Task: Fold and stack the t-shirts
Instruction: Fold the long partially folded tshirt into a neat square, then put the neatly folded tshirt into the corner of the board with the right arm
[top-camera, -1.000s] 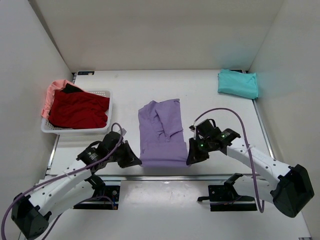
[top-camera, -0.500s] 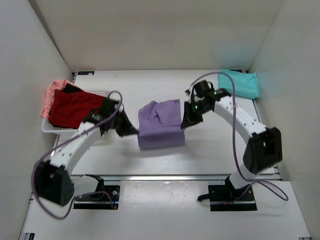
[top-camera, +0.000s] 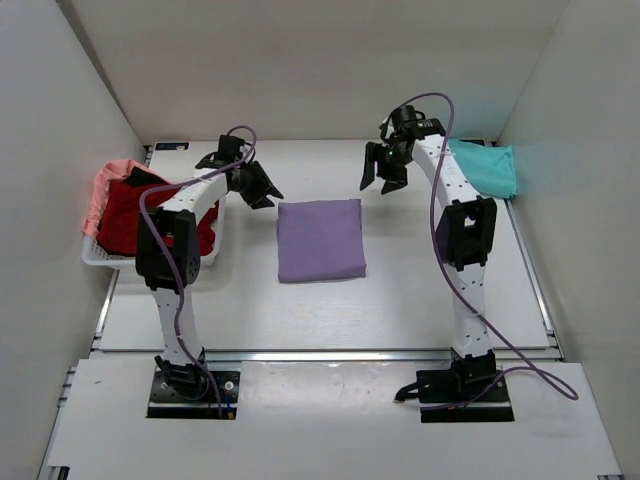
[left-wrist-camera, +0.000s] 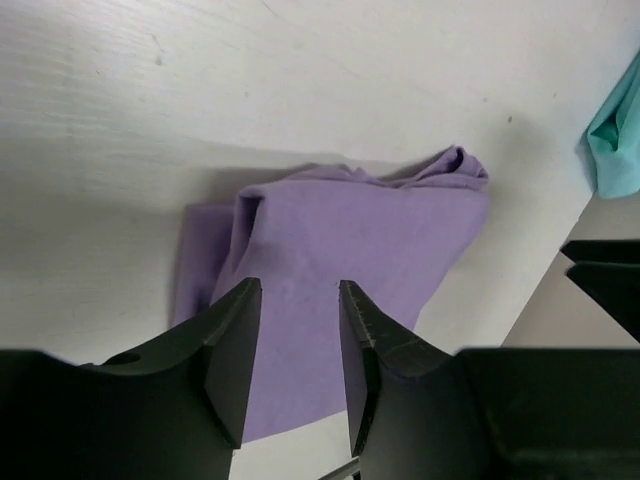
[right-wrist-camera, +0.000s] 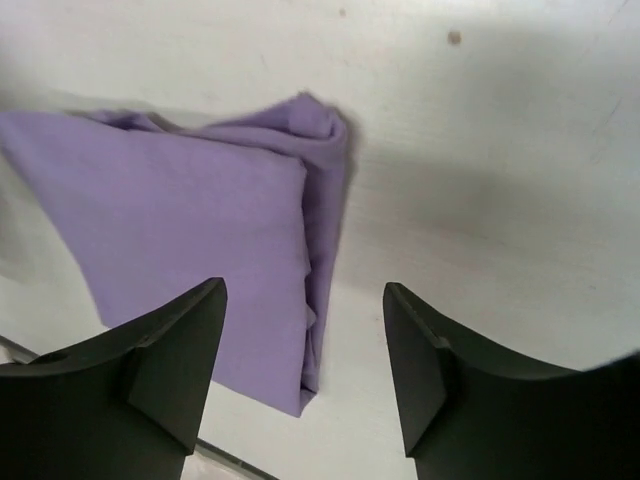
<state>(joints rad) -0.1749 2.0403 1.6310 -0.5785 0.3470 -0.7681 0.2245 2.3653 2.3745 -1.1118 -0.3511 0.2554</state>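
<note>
The purple t-shirt (top-camera: 320, 240) lies in the middle of the tabletop (top-camera: 430, 285) as a tidy, nearly square packet. A second ago it was a longer strip reaching toward the near edge, with both grippers pinched on its near corners. They carried that hem up and over to the far side, so the shirt is now doubled on itself. The wrist views show the thick folded corner bunched slightly at the far edge. The left gripper (top-camera: 258, 187) hangs just off the packet's far left corner and the right gripper (top-camera: 382, 175) off its far right corner. Both have just let go: their jaws stand apart with nothing between them, and both are lifted clear of the cloth. From the left wrist the fingers frame the purple cloth below without touching it, and the right wrist view shows the same with a wider gap. This fold looks finished, so I judge the next step to be either one more fold or moving the packet to a stack. The teal t-shirt (top-camera: 485, 168) lies already folded at the far right corner, well apart from the purple one. The red t-shirt (top-camera: 115, 222) and the salmon-pink t-shirt (top-camera: 105, 185) are still heaped unfolded in the white basket (top-camera: 150, 262) on the left, so much of the task remains.
</note>
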